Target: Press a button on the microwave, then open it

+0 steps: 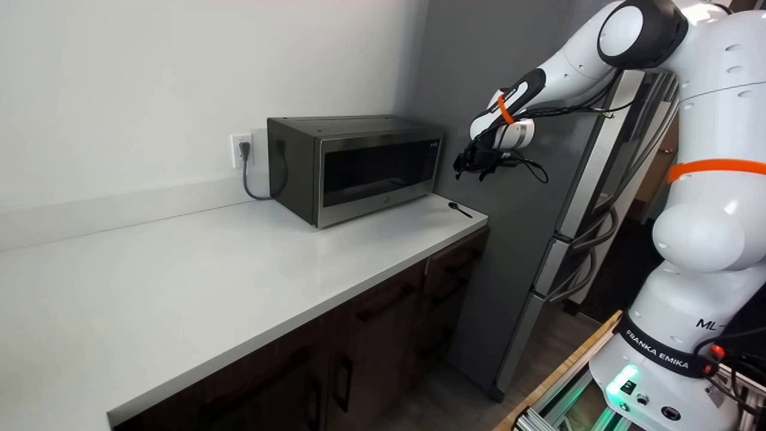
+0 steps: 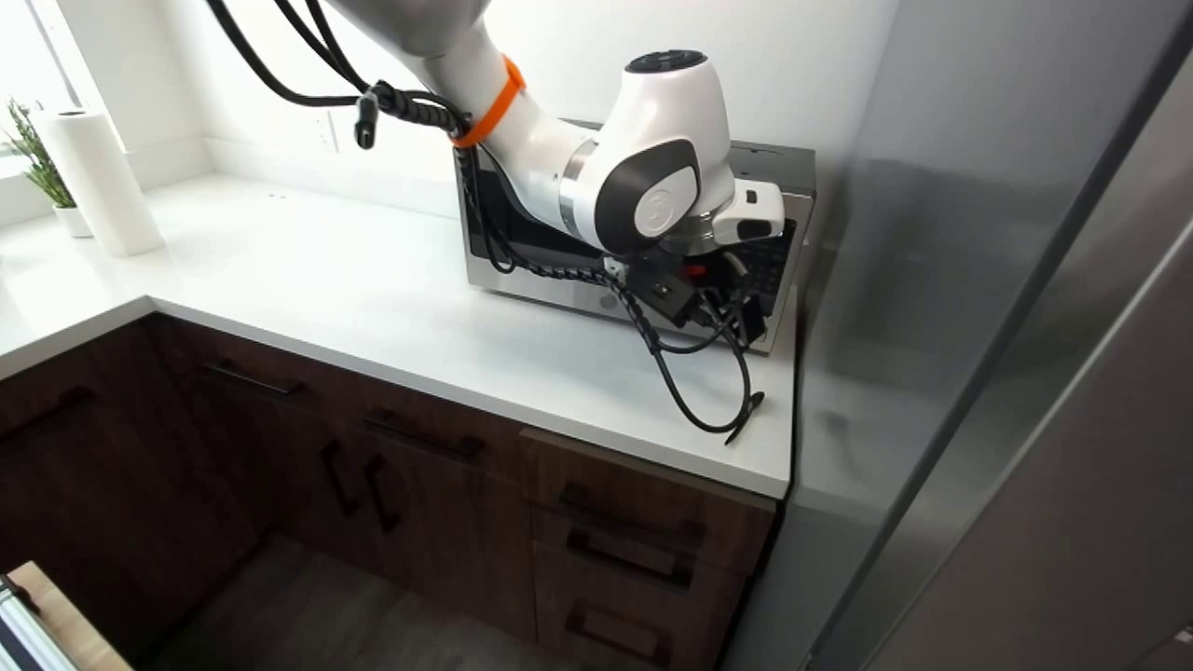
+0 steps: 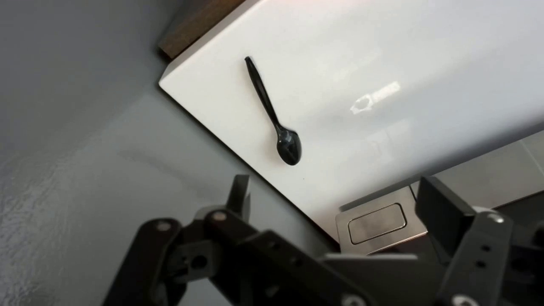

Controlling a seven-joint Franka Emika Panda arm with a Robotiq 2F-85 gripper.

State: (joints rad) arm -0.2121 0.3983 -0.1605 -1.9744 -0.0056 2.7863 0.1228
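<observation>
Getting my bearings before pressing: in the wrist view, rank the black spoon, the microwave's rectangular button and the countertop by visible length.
Countertop
Black spoon
Rectangular button
Apparent length only; nearness may affect it.

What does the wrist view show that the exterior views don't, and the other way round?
Only the wrist view makes out what looks like a rectangular push button, at a corner of the microwave.

Exterior views only: the white arm; in an exterior view, the plugged-in power cord; in an exterior view, the paper towel roll and potted plant.

Shared: the microwave, the white counter, the black spoon lying on it, and the gripper, its jaws open in the wrist view.
</observation>
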